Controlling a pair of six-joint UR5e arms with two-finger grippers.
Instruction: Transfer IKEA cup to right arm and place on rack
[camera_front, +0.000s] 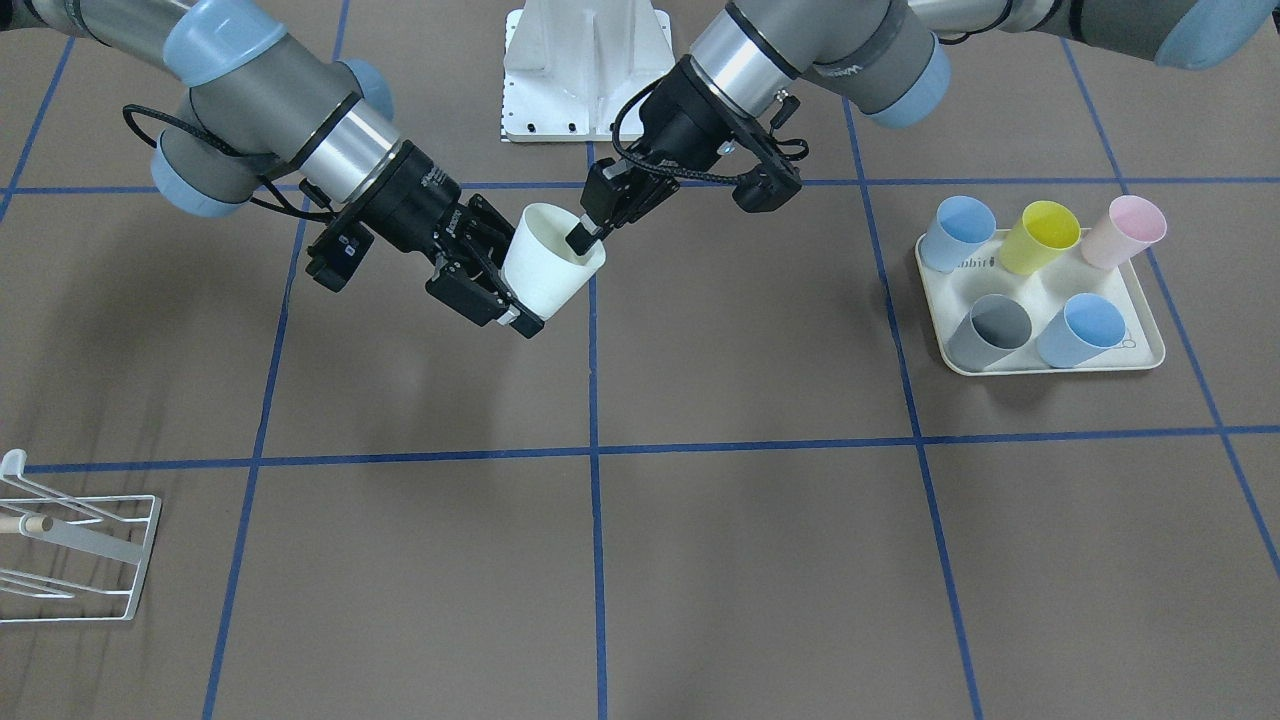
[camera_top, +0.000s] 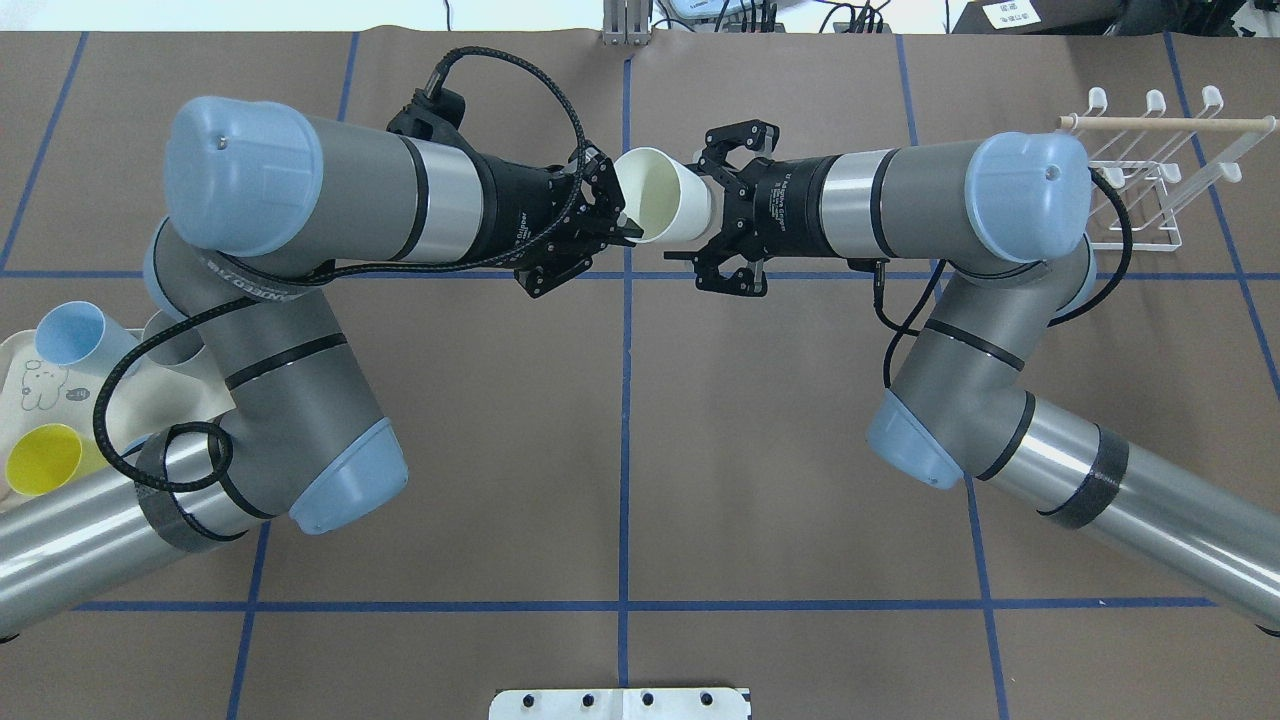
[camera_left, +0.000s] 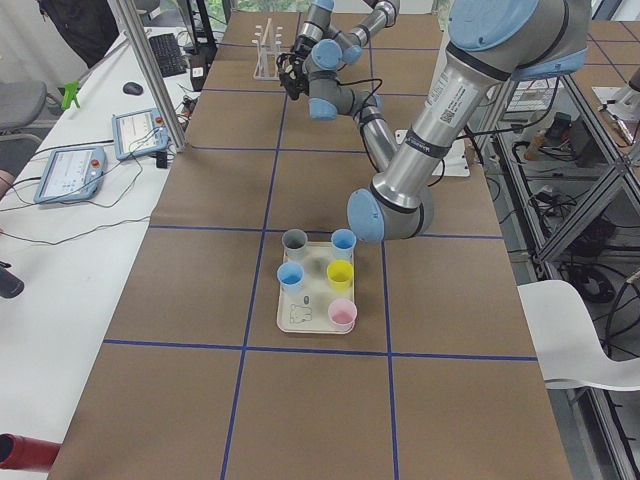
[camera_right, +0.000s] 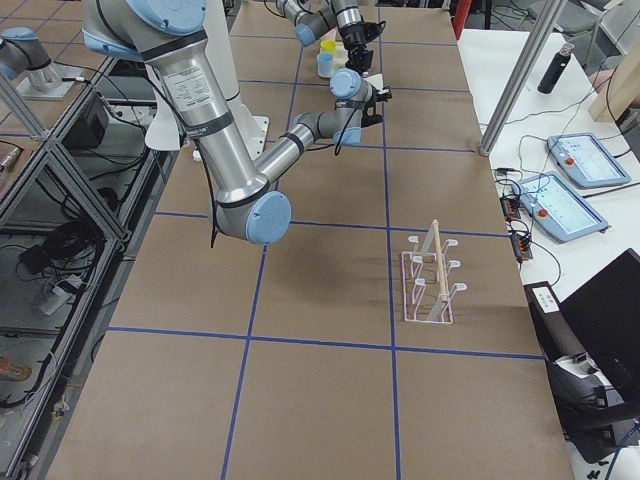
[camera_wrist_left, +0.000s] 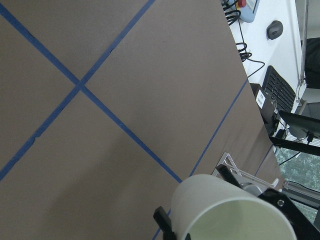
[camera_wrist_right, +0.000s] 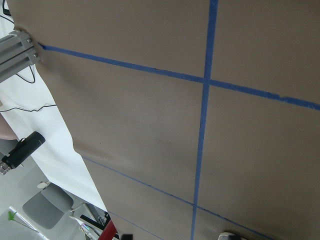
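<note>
The white IKEA cup (camera_top: 665, 195) is held above the table's middle, lying sideways; it also shows in the front view (camera_front: 550, 270). My left gripper (camera_top: 622, 222) is shut on its rim, one finger inside and one outside, also seen in the front view (camera_front: 585, 232). My right gripper (camera_top: 703, 213) is open, its fingers spread wide on either side of the cup's base, as the front view (camera_front: 515, 275) also shows. The left wrist view shows the cup (camera_wrist_left: 225, 210) close up. The white wire rack (camera_top: 1150, 180) with a wooden dowel stands at the far right.
A cream rabbit-print tray (camera_front: 1140, 345) with several coloured cups stands on my left side; my left arm partly hides the tray (camera_top: 40, 390) in the overhead view. The white robot base plate (camera_front: 585, 70) sits between the arms. Blue tape lines cross the brown table.
</note>
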